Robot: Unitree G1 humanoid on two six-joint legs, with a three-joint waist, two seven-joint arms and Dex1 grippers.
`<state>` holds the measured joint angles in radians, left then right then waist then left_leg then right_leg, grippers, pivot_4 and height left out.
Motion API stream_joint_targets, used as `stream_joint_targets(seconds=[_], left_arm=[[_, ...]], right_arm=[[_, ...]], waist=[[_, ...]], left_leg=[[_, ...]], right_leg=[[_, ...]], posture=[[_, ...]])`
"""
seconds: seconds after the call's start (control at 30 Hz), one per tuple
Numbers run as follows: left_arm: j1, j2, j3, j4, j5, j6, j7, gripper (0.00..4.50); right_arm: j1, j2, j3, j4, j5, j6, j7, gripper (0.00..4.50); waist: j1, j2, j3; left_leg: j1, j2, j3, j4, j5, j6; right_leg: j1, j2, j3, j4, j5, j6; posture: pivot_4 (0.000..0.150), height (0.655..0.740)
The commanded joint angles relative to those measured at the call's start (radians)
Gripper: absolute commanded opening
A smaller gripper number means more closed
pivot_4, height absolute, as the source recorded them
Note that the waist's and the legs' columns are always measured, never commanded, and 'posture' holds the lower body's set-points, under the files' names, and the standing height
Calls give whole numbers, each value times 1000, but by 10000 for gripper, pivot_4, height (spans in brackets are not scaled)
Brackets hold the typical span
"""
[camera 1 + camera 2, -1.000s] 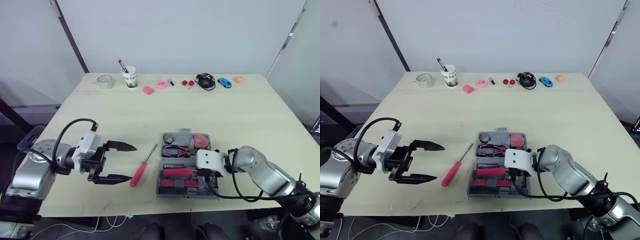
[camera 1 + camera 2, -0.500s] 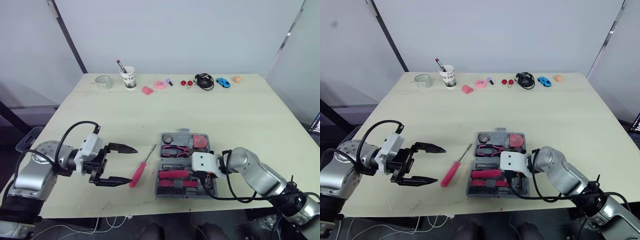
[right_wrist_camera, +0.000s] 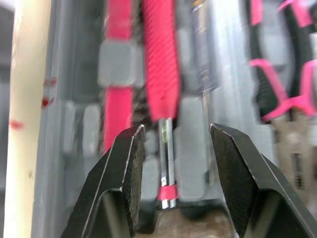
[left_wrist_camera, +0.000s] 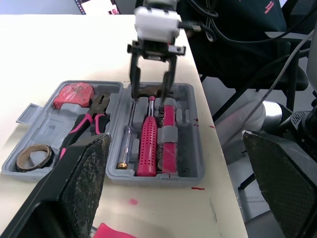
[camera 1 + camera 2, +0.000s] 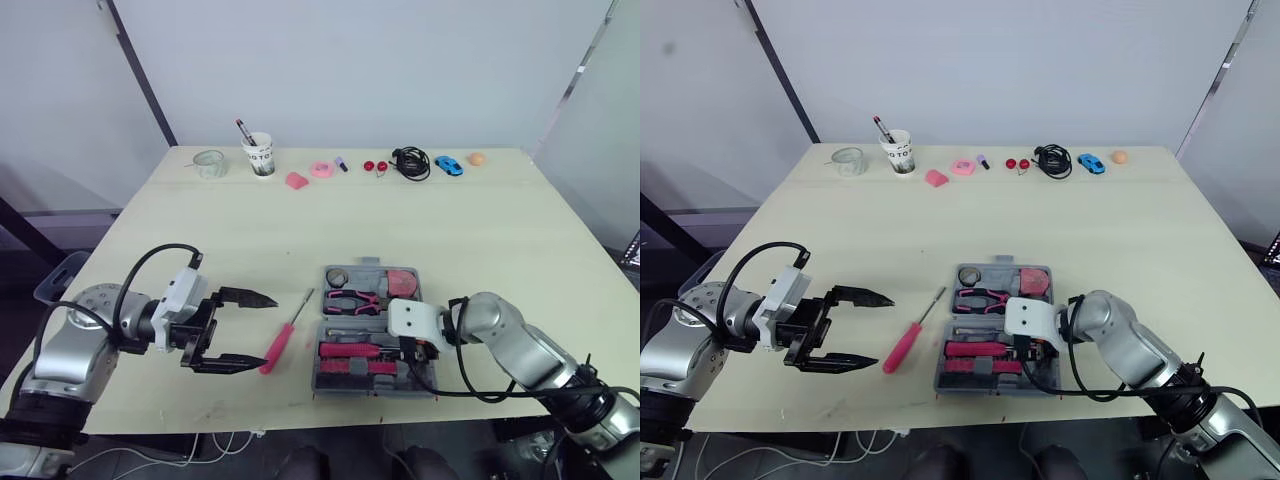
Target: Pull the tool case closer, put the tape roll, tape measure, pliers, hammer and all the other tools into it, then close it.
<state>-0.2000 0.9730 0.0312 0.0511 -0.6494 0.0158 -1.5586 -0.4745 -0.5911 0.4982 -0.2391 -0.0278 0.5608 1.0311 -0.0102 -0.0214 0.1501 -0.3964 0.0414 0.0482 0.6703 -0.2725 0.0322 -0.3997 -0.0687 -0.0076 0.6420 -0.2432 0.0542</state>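
Grey plastic, lid laid flat, the tool case sits near the front edge of the table exactly as it did a second ago. The right gripper has slid a touch back toward the robot's right since half a second ago, baring more of the hammer. The left gripper has barely shifted.

The right forearm reaches in from the right, low over the case's near half. Its fingers are spread either side of the hammer's metal neck, gripping nothing. The left arm lies low along the front edge, its fingers splayed wide and pointing toward the case.

The hammer lies along the case's length, pink grip toward the robot's left, head under the right gripper. The pliers, tape measure and tape roll fill the far half. The screwdriver rests on the table between left gripper and case, pink handle nearest the robot, shaft angled away toward the case
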Motion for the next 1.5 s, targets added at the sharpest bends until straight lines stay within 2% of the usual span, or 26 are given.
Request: stream_joint_targets(seconds=[0.03, 0.1, 0.2, 0.5, 0.6, 0.83, 1.07, 1.27, 1.43, 1.5], left_arm=[[-4, -6, 24, -16, 3, -8, -56, 45000], [-4, -7, 23, -15, 4, -10, -56, 45000], [-8, -8, 22, -11, 6, -13, -56, 45000], [-4, -16, 28, -15, 19, -13, -56, 45000], [1, -18, 33, -21, 18, -9, -53, 45000], [27, -15, 49, -31, 16, -8, -41, 45000], [88, -51, 105, -72, -20, 49, 45, 45000], [117, -99, 170, -69, -11, 95, 138, 45000], [148, -143, 212, -46, 12, 103, 234, 45000], [192, -185, 235, -41, 19, 84, 279, 45000]], right_arm=[[36, 50, -103, -17, 108, -68, -7, 17915], [51, 63, -120, 0, 131, -111, 0, 14420], [65, 79, -123, 34, 146, -161, -1, 279], [69, 140, -41, 260, 66, -311, -19, 279], [71, 150, -18, 332, 34, -299, -28, 279], [80, 132, -40, 319, 13, -325, -37, 279], [168, 113, -281, 93, 213, -304, -71, 279], [275, 128, -519, 5, 377, -268, -162, 279], [391, 86, -628, 7, 386, -296, -197, 279], [474, 47, -680, 39, 367, -340, -191, 5413]], waist=[[0, 0, 0], [0, 0, 0], [0, 0, 0], [-1, 0, 0], [-1, 0, 0], [-2, -1, -1], [5, 0, 0], [5, 0, -1], [4, 0, 0], [6, 0, -1]], left_leg=[[0, 0, 0, 0, 0, 0], [0, 0, 0, 0, 0, 0], [0, 0, 0, 0, 0, 0], [0, 0, 0, 0, 0, 0], [0, 0, 1, 0, 0, 0], [3, 0, 0, 0, 0, 0], [1, 0, -1, 0, 0, 0], [1, 0, -1, 0, 0, 0], [2, 0, -1, 0, 0, 0], [2, 0, -1, 0, 0, 0]], right_leg=[[0, 0, 0, 0, 0, 0], [0, 0, 0, 0, 0, 0], [0, 0, 0, 0, 0, 0], [0, 0, 0, 0, 0, 0], [0, 0, 0, 0, 0, 0], [2, 0, 0, 1, 0, 0], [1, -1, 0, 0, 0, 0], [2, 0, 0, 1, 0, 0], [2, -1, 0, 0, 0, 0], [2, -1, 0, 0, 0, 0]], posture=[[1500, 7400], [1500, 7400], [1500, 7400], [1500, 7400], [1500, 7400], [1500, 7400], [1500, 7400], [1500, 7400], [1500, 7400], [1500, 7400]])
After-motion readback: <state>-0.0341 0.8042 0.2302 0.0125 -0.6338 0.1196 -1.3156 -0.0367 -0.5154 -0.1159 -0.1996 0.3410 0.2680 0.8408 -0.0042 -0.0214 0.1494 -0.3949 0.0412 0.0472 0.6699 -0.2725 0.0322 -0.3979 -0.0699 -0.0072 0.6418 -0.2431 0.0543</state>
